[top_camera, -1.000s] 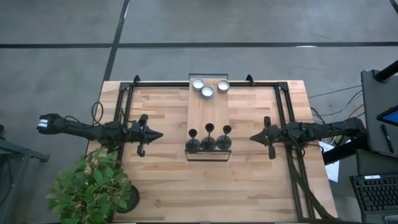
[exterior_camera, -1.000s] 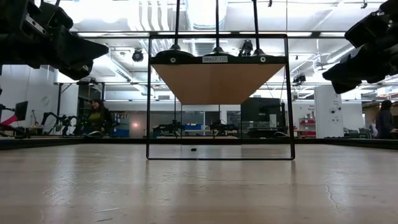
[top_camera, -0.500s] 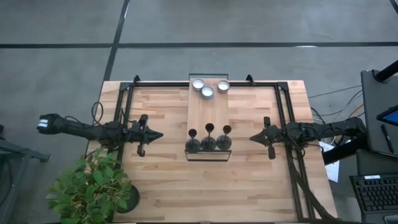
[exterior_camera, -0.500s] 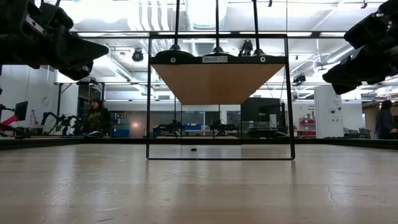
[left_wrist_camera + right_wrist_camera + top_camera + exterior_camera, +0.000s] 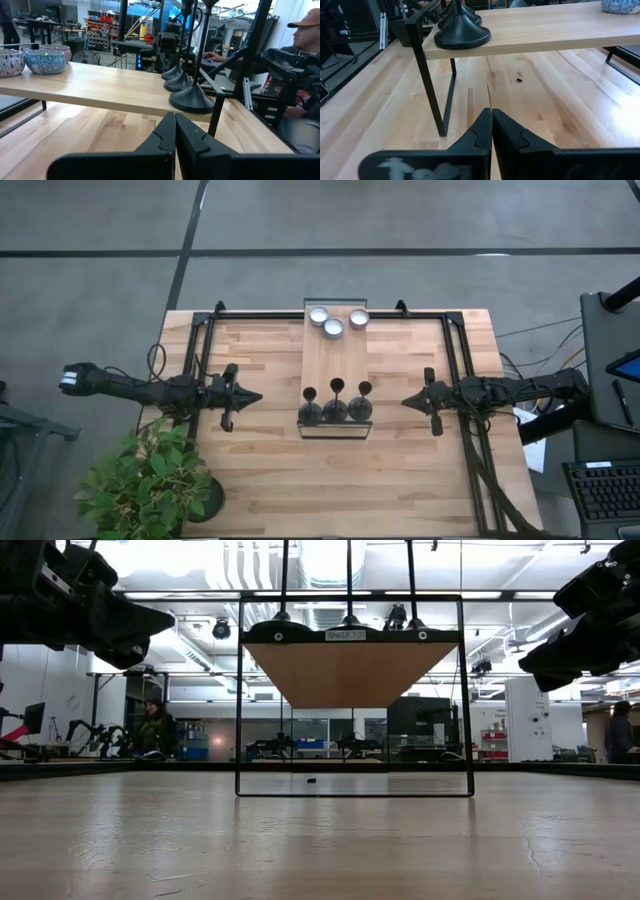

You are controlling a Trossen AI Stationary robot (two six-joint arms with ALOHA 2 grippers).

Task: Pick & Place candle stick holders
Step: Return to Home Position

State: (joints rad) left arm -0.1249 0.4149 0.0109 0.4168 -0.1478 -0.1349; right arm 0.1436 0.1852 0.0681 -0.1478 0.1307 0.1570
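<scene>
Three matt black candle stick holders [image 5: 336, 404] stand in a row by their disc bases on the near end of a raised wooden shelf [image 5: 334, 360]. They also show in the left wrist view [image 5: 191, 95] and in the right wrist view [image 5: 462, 34]. My left gripper [image 5: 258, 396] hangs shut and empty left of the shelf, its shut fingers showing in its wrist view [image 5: 175, 131]. My right gripper [image 5: 405, 401] hangs shut and empty right of the shelf, as its wrist view [image 5: 491, 125] shows. Both point at the shelf.
Three small patterned bowls [image 5: 335, 322] sit on the shelf's far end. The shelf stands on a thin black frame [image 5: 352, 780]. A potted plant [image 5: 150, 480] stands at the table's near left corner. Black rails [image 5: 200, 340] run along the left, right and far edges.
</scene>
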